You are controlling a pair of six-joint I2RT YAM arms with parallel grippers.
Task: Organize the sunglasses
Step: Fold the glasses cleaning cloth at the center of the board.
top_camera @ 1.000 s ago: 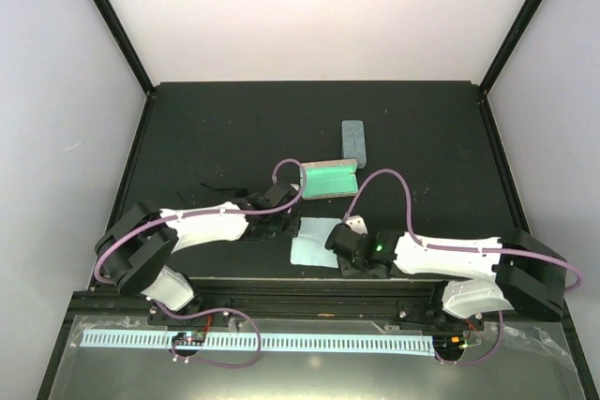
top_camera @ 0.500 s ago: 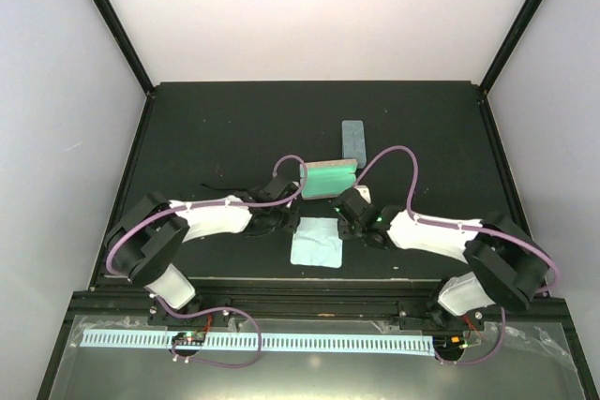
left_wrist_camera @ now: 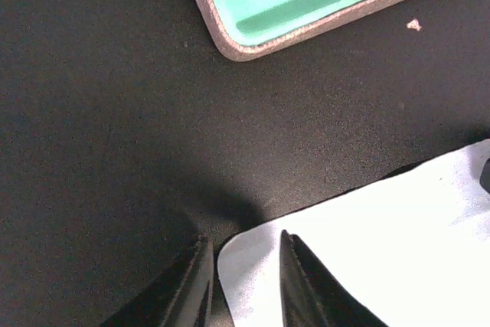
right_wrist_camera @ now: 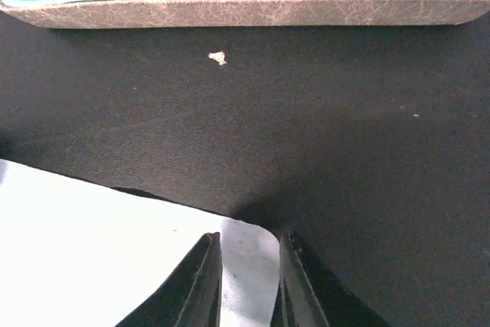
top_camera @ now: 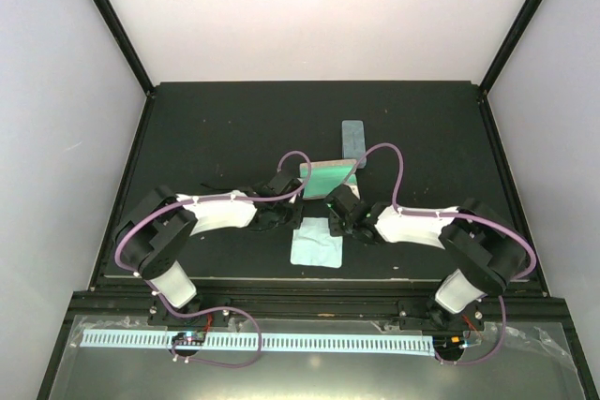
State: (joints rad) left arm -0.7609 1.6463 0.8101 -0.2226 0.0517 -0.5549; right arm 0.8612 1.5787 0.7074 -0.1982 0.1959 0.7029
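The left gripper (left_wrist_camera: 241, 281) and right gripper (right_wrist_camera: 249, 281) each rest with 2 fingers slightly parted astride a far corner of the light blue cloth (top_camera: 317, 243), grasping nothing. The open green-lined case (top_camera: 328, 178) lies just beyond. The sunglasses (top_camera: 208, 185) show only as faint dark lines beside the left arm.

Bright even light, soft shadows, cloth (left_wrist_camera: 367, 243) overexposed, foreground slightly blurred
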